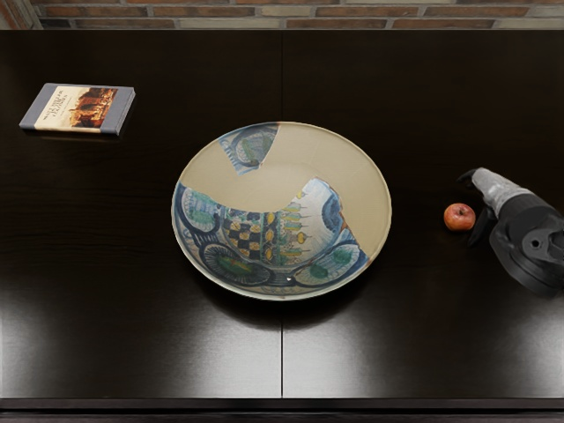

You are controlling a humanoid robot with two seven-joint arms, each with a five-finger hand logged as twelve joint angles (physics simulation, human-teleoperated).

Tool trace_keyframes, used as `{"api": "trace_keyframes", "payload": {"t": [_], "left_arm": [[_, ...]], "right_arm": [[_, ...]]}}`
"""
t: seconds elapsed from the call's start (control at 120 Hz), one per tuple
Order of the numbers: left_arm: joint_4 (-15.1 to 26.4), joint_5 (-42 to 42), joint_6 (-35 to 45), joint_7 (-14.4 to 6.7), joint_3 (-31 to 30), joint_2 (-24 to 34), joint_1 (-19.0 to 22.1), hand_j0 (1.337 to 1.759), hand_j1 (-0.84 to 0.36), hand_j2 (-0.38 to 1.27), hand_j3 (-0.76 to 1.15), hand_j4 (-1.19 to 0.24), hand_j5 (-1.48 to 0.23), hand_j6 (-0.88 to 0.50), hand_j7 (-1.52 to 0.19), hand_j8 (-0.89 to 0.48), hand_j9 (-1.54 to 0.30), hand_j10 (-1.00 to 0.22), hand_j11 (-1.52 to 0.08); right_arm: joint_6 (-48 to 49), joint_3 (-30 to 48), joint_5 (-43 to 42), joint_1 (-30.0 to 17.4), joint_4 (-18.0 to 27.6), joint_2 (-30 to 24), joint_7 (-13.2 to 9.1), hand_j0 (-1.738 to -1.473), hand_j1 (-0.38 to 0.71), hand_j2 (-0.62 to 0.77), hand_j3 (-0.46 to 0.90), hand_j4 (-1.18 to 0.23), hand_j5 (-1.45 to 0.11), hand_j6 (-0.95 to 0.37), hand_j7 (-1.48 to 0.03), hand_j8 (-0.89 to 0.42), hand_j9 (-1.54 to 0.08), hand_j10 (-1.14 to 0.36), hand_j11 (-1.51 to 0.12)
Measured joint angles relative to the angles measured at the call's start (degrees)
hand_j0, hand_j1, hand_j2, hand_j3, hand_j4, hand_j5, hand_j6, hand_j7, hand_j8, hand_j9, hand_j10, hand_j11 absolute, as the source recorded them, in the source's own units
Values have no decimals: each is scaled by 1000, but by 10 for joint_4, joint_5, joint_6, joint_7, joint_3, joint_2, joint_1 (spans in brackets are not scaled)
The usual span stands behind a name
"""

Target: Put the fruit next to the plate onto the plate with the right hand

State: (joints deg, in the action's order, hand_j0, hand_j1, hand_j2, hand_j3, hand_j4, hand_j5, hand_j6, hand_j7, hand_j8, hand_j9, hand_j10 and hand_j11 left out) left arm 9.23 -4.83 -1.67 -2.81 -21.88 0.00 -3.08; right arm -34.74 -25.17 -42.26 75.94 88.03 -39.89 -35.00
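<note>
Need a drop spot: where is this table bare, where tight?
Bare: the dark table in front of the round patterned ceramic plate, and between the small book and plate. Tight: right side, where the small red fruit sits beside the right hand.

Lying flat at ten o'clock on a dark, glossy table: a small book with a pictured cover, sitting slightly askew. Running along twelve o'clock, behind the tabletop: a strip of brick wall. Crossing from twelve to six: a thin seam.
</note>
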Motion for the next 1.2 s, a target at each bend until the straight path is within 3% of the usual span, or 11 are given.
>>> {"api": "trace_keyframes", "payload": {"t": [0.35,1.2], "left_arm": [[0,0,0,0,1,0,0,1658,71,46,0,-232,-301,-232,-301,-232,-301,-232,-301],[0,0,0,0,1,0,-2,1658,71,46,0,-232,-301,-232,-301,-232,-301,-231,-301]], "right_arm": [[-3,-9,1,0,-17,32,0,-1658,-26,-52,0,-272,-352,-274,-352,-273,-352,-272,-352],[-3,-24,1,5,-33,48,0,-1658,121,-76,0,-394,-511,-395,-511,-395,-511,-394,-511]]}}
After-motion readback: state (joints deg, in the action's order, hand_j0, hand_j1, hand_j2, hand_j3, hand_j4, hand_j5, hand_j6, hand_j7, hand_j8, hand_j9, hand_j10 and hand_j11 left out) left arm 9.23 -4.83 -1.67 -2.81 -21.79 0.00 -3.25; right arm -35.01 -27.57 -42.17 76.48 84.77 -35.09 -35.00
